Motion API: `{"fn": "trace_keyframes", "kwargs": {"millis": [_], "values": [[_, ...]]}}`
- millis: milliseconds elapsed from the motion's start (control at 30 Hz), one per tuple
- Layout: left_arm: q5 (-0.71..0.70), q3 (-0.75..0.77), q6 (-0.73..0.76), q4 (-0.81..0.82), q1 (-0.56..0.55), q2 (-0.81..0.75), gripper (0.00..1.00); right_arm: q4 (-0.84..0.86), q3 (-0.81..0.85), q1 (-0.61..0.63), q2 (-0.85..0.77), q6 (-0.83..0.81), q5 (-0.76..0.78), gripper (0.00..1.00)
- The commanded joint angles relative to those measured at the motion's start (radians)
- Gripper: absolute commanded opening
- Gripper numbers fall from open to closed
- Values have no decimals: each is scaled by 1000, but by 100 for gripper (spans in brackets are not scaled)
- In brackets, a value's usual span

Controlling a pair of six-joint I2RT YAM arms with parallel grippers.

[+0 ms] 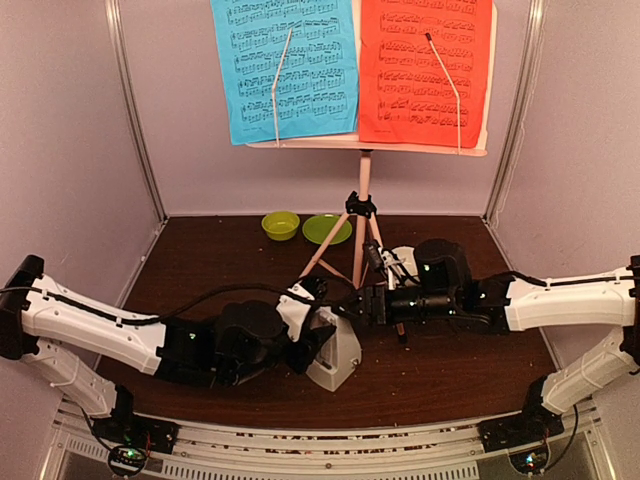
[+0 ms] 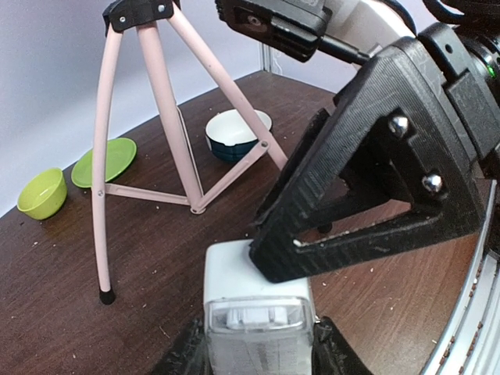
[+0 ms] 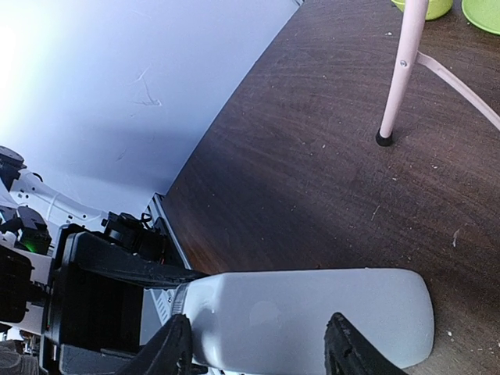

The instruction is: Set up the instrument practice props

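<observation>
The pale pink perforated music stand (image 1: 365,175) stands upright at the back of the dark wooden desk (image 1: 220,260). Its tripod legs are splayed to keep it steady. The blue sheet-music page (image 1: 285,65) and the red sheet-music page (image 1: 425,65) lean side by side on its ledge, each pinned by a thin wire arm so it faces forward. That part looks done to me.

The white pyramid metronome (image 1: 337,358) is just in front of the stand's feet, narrow end up. My left fingers (image 2: 183,359) are clamped on its two sides, near the top, which keeps it upright. I cannot tell whether its base already rests on the desk. My right fingers (image 3: 166,353) are partly closed, and their tips lie against the metronome's upper part. I judge they are there to steady it while it is set down or passed across.

Behind the stand's legs, slightly to its left, sit a lime green bowl (image 1: 280,225) and a flat green plate (image 1: 326,229), almost touching. I see nothing in or on either. A small white bowl with a dark outside (image 2: 238,134) sits just beyond the stand's right leg. Its inside shows only white.
</observation>
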Motion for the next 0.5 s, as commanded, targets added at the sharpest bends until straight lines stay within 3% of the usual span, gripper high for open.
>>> {"fn": "trace_keyframes", "kwargs": {"millis": [0,467], "values": [[31,-38,26,20,-43,-39,11,-241,-68,-9,78,-78,134,57],[9,-93,-6,-1,-60,-123,9,-250,-89,-9,86,-110,144,56]]}}
